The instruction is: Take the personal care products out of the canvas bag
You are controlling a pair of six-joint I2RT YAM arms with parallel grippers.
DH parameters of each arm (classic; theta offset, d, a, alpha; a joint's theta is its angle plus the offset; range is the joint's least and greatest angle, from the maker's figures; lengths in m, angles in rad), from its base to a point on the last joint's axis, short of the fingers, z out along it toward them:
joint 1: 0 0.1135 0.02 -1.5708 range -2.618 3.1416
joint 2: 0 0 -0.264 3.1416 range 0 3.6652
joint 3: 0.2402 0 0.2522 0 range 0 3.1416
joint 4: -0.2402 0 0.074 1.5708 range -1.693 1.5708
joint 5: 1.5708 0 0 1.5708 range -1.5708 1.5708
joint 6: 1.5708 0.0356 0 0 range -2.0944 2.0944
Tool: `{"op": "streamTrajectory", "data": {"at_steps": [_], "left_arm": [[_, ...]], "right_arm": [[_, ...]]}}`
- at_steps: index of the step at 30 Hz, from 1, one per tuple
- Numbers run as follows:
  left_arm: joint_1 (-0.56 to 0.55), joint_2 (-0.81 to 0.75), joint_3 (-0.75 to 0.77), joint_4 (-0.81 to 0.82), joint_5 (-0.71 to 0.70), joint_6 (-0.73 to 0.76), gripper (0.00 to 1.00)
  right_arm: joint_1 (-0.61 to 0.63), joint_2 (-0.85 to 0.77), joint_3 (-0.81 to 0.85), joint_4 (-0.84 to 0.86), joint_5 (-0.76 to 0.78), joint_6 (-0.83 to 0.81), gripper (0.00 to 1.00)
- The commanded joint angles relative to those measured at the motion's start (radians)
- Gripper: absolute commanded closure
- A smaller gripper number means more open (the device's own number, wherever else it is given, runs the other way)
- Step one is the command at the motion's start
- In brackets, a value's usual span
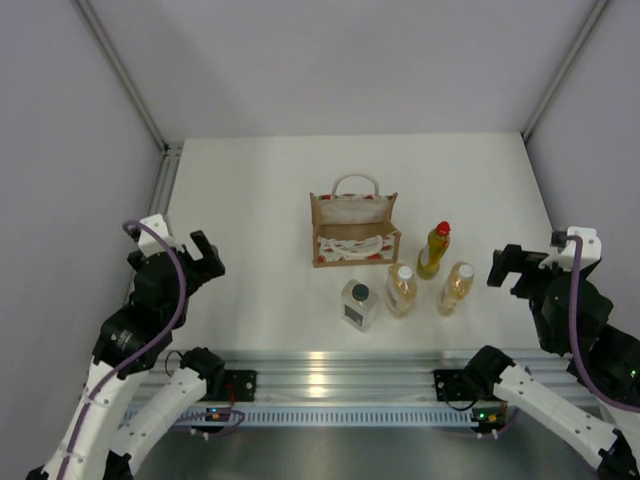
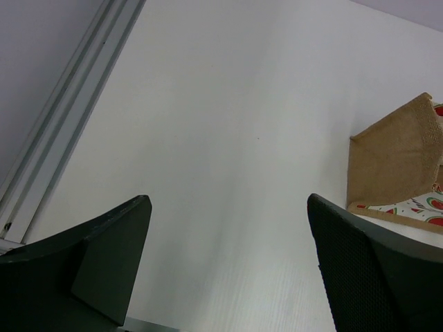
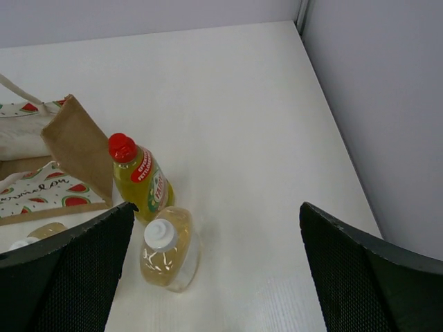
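Note:
The tan canvas bag [image 1: 354,230] stands upright mid-table, its mouth open; inside I see only fabric. Four bottles stand on the table in front of it: a squarish clear bottle with dark cap [image 1: 359,304], a clear yellow-liquid bottle with white cap [image 1: 401,290], another like it [image 1: 456,287], and a yellow bottle with red cap [image 1: 435,249]. My left gripper [image 1: 204,257] is open and empty, left of the bag [image 2: 405,155]. My right gripper [image 1: 512,266] is open and empty, right of the bottles; its view shows the red-capped bottle [image 3: 142,181] and a white-capped bottle [image 3: 169,249].
Grey walls enclose the white table on three sides. A metal rail [image 1: 340,375] runs along the near edge between the arm bases. A frame post [image 2: 66,121] borders the table's left side.

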Motion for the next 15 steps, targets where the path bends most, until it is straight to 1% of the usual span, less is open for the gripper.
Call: {"op": "streamTrajectory", "data": {"at_steps": [1,3,15], "left_arm": [[-0.012,0.001,-0.031,0.053,-0.036,-0.007,0.02],[-0.012,0.003,-0.043,0.065,-0.002,-0.003,0.02],[-0.012,-0.018,-0.060,0.084,0.042,0.001,0.02]], "right_arm": [[-0.009,-0.025,0.033,-0.039,0.004,-0.033,0.01],[-0.009,-0.033,0.030,-0.039,0.007,-0.024,0.00],[-0.009,-0.004,0.010,-0.039,0.018,0.034,0.01]]}}
